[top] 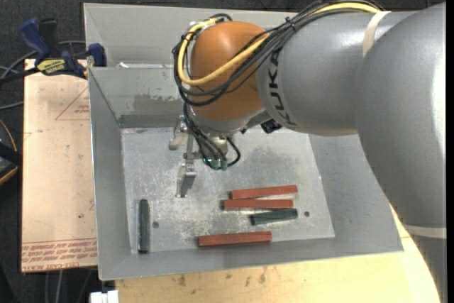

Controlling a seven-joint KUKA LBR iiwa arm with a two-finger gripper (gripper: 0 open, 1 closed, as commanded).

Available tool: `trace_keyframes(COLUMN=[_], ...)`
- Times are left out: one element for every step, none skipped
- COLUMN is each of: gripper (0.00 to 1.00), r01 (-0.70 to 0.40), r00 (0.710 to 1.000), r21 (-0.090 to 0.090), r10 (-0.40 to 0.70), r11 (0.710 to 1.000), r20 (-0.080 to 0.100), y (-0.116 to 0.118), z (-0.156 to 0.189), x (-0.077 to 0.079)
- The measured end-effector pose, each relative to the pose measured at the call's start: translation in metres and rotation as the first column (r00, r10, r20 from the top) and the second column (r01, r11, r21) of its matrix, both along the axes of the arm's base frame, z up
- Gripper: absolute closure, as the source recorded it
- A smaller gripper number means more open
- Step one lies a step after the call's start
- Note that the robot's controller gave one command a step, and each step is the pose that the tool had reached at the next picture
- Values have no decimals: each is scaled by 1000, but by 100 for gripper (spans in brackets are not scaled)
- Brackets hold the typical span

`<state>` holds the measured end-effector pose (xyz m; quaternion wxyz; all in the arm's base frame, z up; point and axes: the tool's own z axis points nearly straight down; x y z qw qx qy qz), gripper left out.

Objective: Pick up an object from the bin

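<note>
The bin holds five sticks. There is one dark green stick at front left, then three red-brown sticks and a second green stick at front right (close together). The arm reaches down. The pincer hangs over bare floor between the groups; spread or pressed together cannot be told.

Single camera, high above the grey bin, tilted slightly from one side, fairly close; arm crowds frame right.

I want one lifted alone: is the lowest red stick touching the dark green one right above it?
Apart. The camera view shows bare bin floor between the red stick and the dark green stick.
</note>
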<state>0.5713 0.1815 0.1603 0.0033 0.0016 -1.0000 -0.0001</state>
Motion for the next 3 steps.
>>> trace_keyframes(gripper=[0, 0, 0], r01=[3, -214, -611], r00=[1000, 977, 792], r21=[1, 1, 1], r10=[-3, 214, 611], r11=[1000, 977, 792], r20=[7, 13, 7], y=[-1, 44, 60], z=[4, -55, -59], x=[2, -32, -47])
